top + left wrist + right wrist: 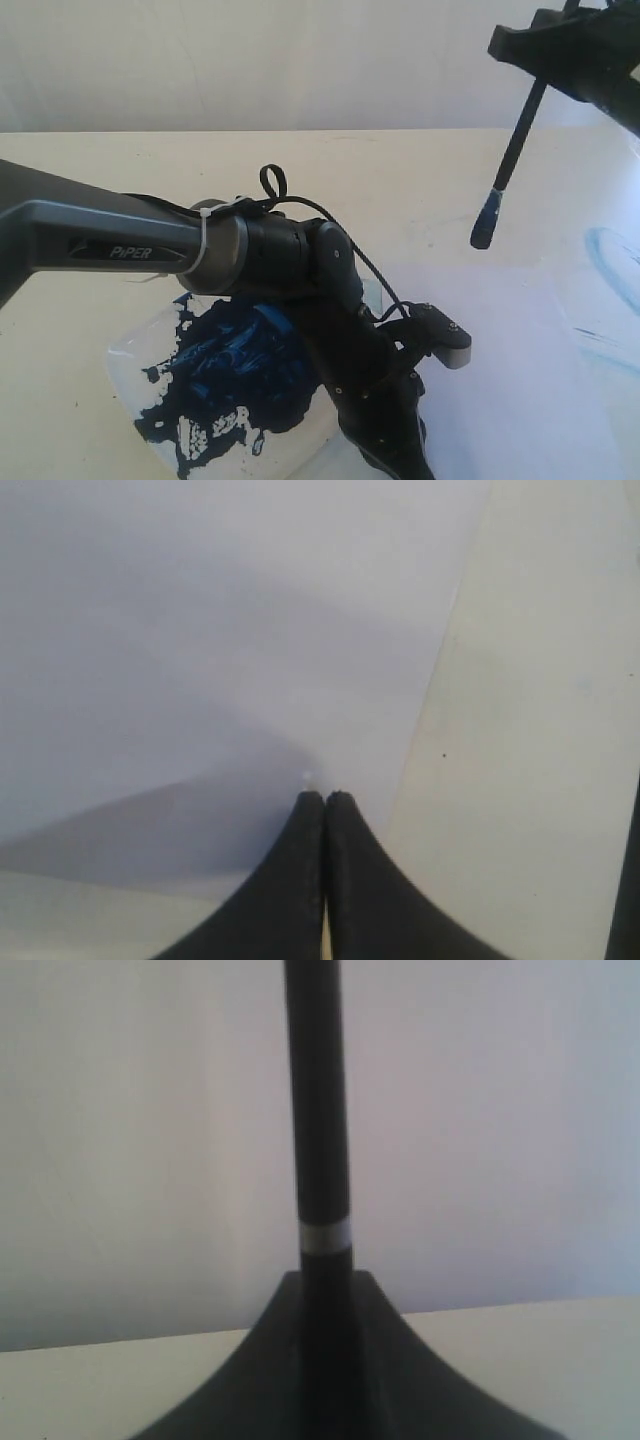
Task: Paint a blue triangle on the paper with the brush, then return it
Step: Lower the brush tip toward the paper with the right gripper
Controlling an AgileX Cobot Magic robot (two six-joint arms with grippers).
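My right gripper (545, 75) hangs high at the back right, shut on the brush (515, 150). The brush slants down to a blue-wet tip (485, 225) held in the air above the table. In the right wrist view the black handle (318, 1110) with its silver band (325, 1238) runs out from between the jaws of the right gripper (325, 1285). The white paper (520, 370) lies at the front right. My left gripper (400, 455) is shut, with its tips (325, 798) down on the paper (200, 630) near the sheet's edge. No blue triangle is in view.
A clear dish (130, 365) with a dark-blue paint puddle (235, 370) sits at the front left, partly under the left arm (110, 245). Faint light-blue smears (610, 260) mark the far right. Cream tabletop (530, 780) borders the sheet.
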